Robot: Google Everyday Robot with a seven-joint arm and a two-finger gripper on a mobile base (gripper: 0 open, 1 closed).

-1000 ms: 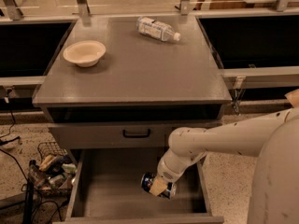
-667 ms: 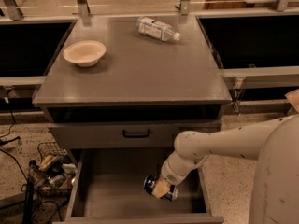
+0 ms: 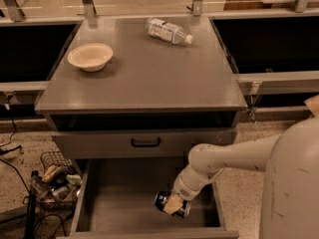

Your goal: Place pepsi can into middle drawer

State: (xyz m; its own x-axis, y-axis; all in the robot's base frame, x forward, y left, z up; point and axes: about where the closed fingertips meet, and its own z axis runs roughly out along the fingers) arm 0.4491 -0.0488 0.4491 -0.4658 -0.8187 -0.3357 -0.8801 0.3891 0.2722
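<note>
The middle drawer (image 3: 124, 203) is pulled out below the cabinet top, showing a plain grey floor and low side walls. The pepsi can (image 3: 164, 199), blue with silver ends, lies on its side low inside the drawer at its right part, at or just above the floor. My gripper (image 3: 173, 204) reaches down from the white arm on the right, and its pale fingers (image 3: 174, 203) are closed around the can.
Above the open drawer is a grey drawer front with a black loop handle (image 3: 145, 142). On the cabinet top (image 3: 144, 78) stand a cream bowl (image 3: 90, 57) at left and a clear water bottle (image 3: 167, 31) lying at the back. A wire basket of clutter (image 3: 55, 180) sits on the floor at left.
The arm has shifted slightly right and lower into the drawer, with the can still held in the gripper.
</note>
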